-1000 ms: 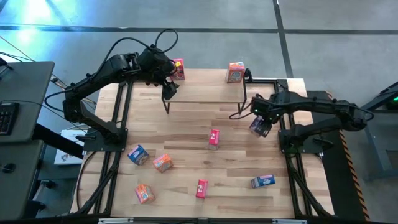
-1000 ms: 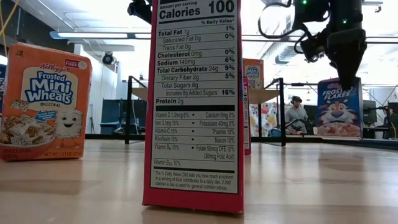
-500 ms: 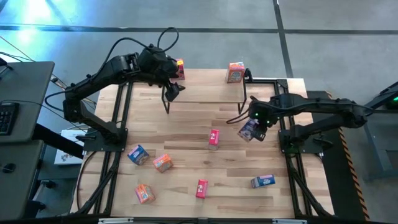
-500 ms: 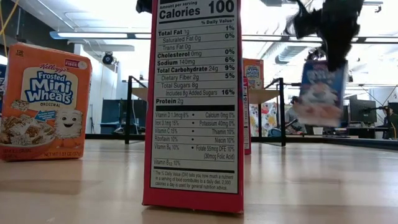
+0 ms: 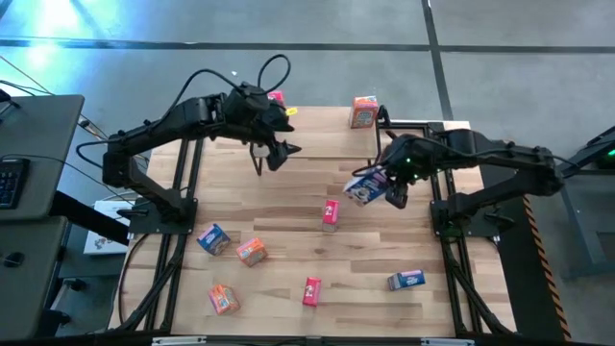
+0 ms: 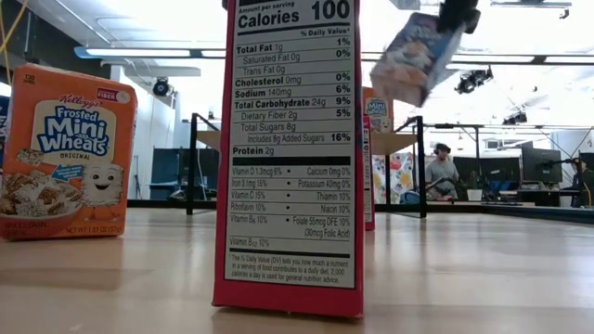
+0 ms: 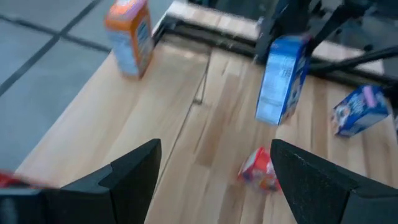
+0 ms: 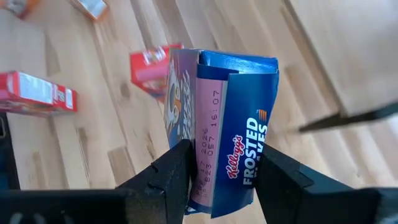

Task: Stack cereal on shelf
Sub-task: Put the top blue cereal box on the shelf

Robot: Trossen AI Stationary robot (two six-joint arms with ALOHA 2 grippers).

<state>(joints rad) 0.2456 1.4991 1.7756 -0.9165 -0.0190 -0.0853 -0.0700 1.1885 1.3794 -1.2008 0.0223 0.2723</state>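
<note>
Above the surface (image 5: 288, 221) our right claw (image 8: 217, 177) pinches a blue box (image 8: 227, 124), light, thin card, probably crushable, by its narrow sides; left claw (image 7: 214, 171) gapes empty.

We see a grey concrete floor (image 5: 317, 38) around the wooden table (image 5: 288, 231), a dark desk (image 5: 34, 144) with a keyboard (image 5: 10, 183) off its left edge, bright ceiling lights (image 6: 130, 53), and a seated person (image 6: 442, 172) among monitors (image 6: 538, 167)
</note>
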